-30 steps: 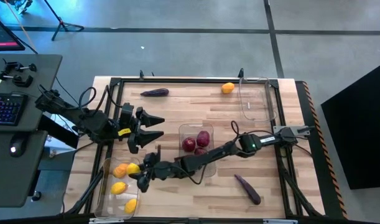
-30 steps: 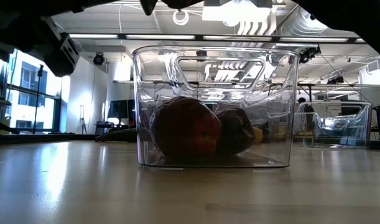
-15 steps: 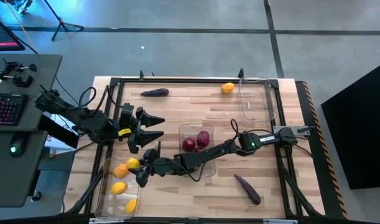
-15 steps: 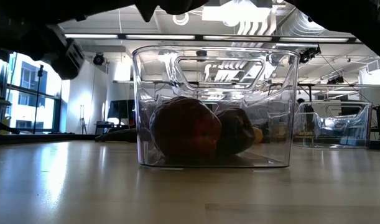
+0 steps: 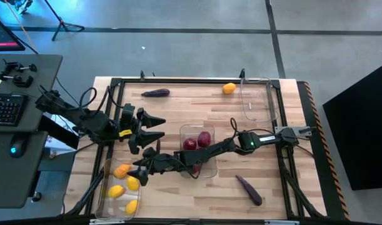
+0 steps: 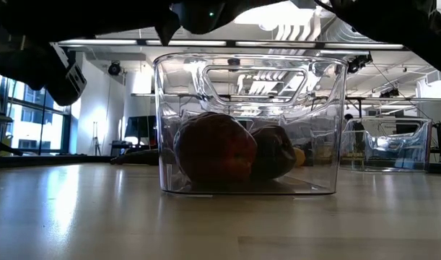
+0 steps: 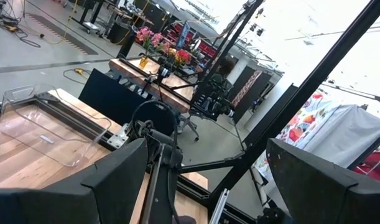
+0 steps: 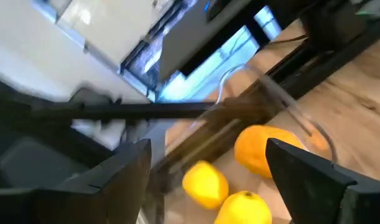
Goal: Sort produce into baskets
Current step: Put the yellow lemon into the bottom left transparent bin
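- Nearest the front edge of the bench [image 5: 291,206], a slim purple eggplant [image 5: 249,189] lies loose on the right side; its long axis runs diagonally, with one end toward the front right corner and the other toward the middle bin.
- At the front left, a clear bin [image 5: 105,201] holds four yellow and orange fruits [image 5: 117,190]; three of them are also seen in the right wrist view [image 8: 205,183].
- The right pincer [image 5: 142,172] is stretched across to the rim of that bin, its fingers spread apart with nothing seen between them.
- The step in hand is judged to be a drop into this bin; it is done well if the arm is lifted clear of the rim before being swung toward the next piece.
- In the middle, a second bin [image 5: 209,174] holds dark red fruits [image 5: 190,145], seen close in the low view [image 6: 214,150].
- The left pincer [image 5: 158,127] is held over the left side of the bench, fingers apart and empty.
- At the far edge, another eggplant [image 5: 155,93] lies with its long axis along that edge, an orange fruit [image 5: 229,88] sits to its right, and just beside that fruit an empty third bin [image 5: 256,100] is found.
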`<action>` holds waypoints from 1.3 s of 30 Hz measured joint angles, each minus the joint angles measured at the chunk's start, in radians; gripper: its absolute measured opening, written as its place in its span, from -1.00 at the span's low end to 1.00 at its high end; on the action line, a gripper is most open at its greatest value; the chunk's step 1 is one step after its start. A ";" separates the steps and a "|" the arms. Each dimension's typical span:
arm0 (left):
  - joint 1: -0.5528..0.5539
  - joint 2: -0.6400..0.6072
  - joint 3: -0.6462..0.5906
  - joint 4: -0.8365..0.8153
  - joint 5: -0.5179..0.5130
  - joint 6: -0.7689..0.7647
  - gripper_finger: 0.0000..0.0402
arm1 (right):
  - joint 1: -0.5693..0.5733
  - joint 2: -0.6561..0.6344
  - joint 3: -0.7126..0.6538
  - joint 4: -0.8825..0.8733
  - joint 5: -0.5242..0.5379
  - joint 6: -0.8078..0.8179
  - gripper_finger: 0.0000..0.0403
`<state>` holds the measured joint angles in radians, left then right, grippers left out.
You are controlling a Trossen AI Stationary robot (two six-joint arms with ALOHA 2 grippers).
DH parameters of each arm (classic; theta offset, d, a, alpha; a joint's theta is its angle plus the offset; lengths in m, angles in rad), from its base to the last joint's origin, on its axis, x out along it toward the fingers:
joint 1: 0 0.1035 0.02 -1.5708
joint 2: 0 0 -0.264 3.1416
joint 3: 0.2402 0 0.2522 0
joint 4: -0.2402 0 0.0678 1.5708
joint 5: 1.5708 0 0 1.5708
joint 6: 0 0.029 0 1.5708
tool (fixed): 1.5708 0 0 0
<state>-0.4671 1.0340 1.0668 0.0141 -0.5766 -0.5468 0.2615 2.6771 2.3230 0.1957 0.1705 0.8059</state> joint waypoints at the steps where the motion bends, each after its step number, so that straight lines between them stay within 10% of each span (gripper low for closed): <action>1: 0.000 0.000 0.000 0.002 0.000 0.000 0.57 | -0.007 -0.013 -0.001 -0.022 -0.034 -0.031 0.53; 8: 0.000 -0.013 0.000 0.009 0.002 0.009 0.57 | -0.048 -0.208 0.004 -0.562 -0.028 -0.227 0.54; 13: 0.004 -0.032 0.000 0.016 -0.006 0.044 0.57 | -0.020 -0.303 -0.002 -1.166 0.285 -0.247 0.54; 19: 0.028 -0.043 0.000 0.014 -0.022 0.053 0.57 | -0.003 -0.439 -0.067 -1.784 0.625 0.138 0.54; 29: 0.094 -0.036 0.000 0.014 -0.047 0.050 0.57 | -0.108 -1.093 -0.905 -1.514 0.444 0.360 0.54; 35: 0.250 0.014 0.000 0.014 -0.159 0.034 0.57 | -0.356 -1.423 -1.222 -1.103 0.210 0.148 0.54; 39: 0.465 0.087 0.000 0.047 0.017 -0.063 0.57 | -0.628 -1.492 -1.286 -0.927 -0.070 -0.022 0.54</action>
<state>-0.0018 1.1206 1.0668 0.0612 -0.5595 -0.6098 -0.3663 1.1850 1.0371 -0.7316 0.1002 0.7837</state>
